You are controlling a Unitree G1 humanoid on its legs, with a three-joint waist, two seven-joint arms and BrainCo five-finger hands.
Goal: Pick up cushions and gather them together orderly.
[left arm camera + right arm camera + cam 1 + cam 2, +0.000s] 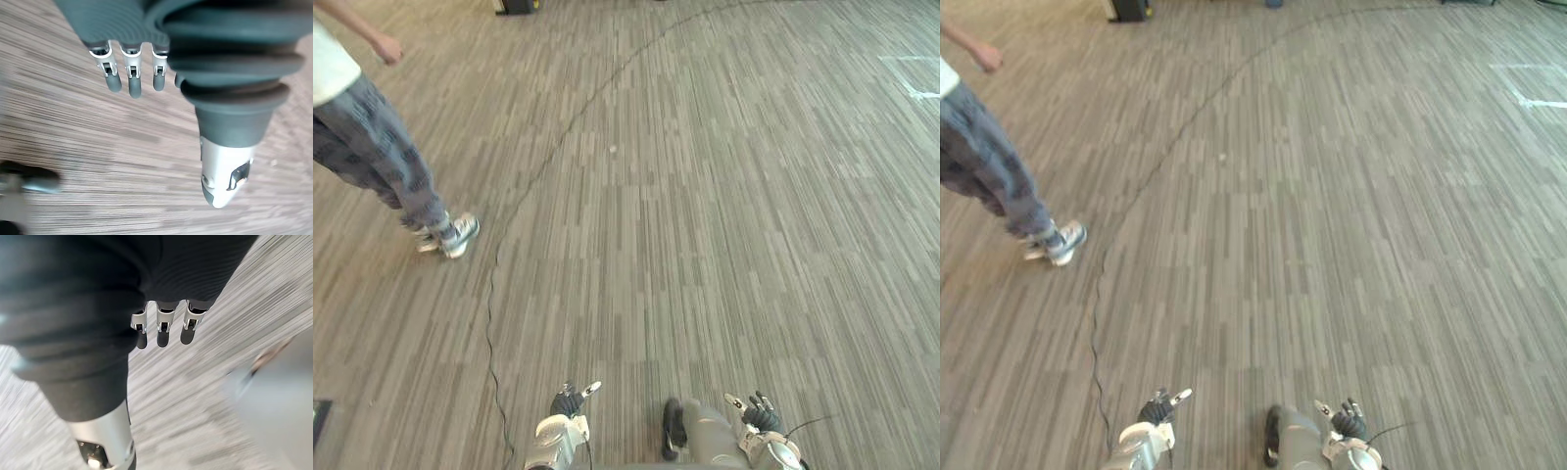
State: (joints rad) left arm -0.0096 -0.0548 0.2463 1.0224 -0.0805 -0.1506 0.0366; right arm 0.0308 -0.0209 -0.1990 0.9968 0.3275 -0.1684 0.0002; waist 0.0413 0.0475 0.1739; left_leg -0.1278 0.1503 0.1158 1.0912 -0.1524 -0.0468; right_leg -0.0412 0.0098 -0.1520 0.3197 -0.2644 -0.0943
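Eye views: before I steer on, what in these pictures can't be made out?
Person: upper body cut off by the left and top edges of both eye views.
Dark object on the far floor: cut off by the top edge; unidentifiable.
Dark flat thing: cut off by the left eye view's left edge.
Small pale speck on the floor: too small to tell.

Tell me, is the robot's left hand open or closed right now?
Open. The left hand hangs above the floor, its fingers straight and holding nothing.
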